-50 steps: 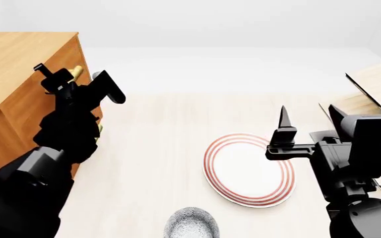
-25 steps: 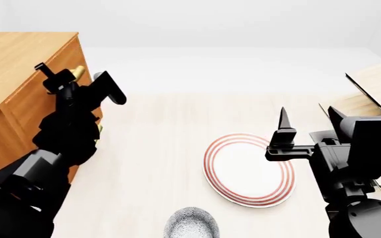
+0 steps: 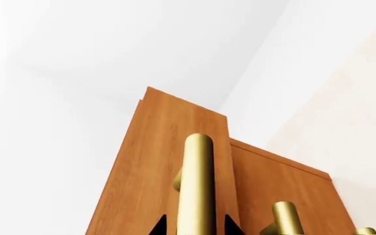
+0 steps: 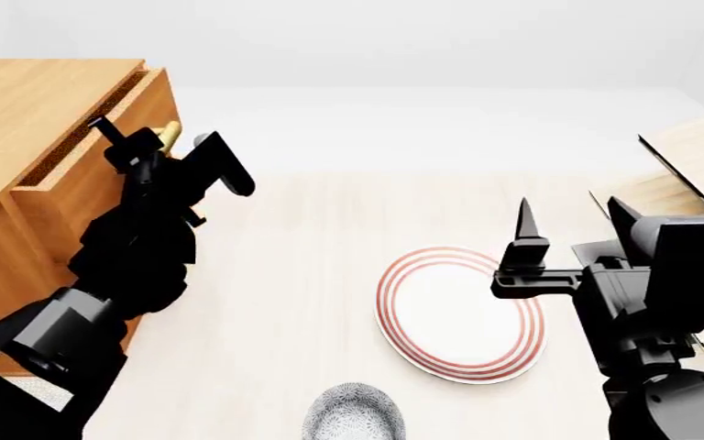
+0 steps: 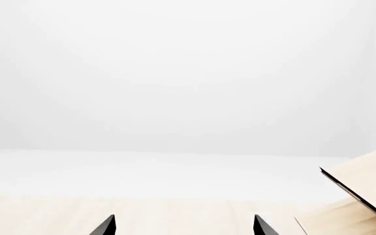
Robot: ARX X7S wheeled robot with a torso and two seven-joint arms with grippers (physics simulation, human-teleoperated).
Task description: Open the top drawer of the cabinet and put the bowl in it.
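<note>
The orange-brown cabinet [image 4: 22, 110] stands at the left. Its top drawer [image 4: 89, 170] is pulled out a little, with a gap showing behind its front. My left gripper [image 4: 162, 144] is shut on the drawer's brass bar handle [image 4: 170, 134]. In the left wrist view the handle [image 3: 196, 186] runs between the two fingertips of my left gripper [image 3: 195, 226], against the drawer front [image 3: 145, 176]. The speckled bowl [image 4: 352, 417] sits at the near edge of the floor. My right gripper [image 4: 568, 215] is open and empty above the right side; it also shows in the right wrist view [image 5: 183, 226].
A white plate with red rings [image 4: 456, 312] lies between the bowl and my right arm. A pale wooden rack [image 4: 688, 156] stands at the right, also in the right wrist view [image 5: 364, 196]. A lower drawer handle [image 3: 285, 218] shows beside the held one.
The top drawer has slid out of the cabinet a little. My left gripper has moved right with the handle. The right arm has not moved.
</note>
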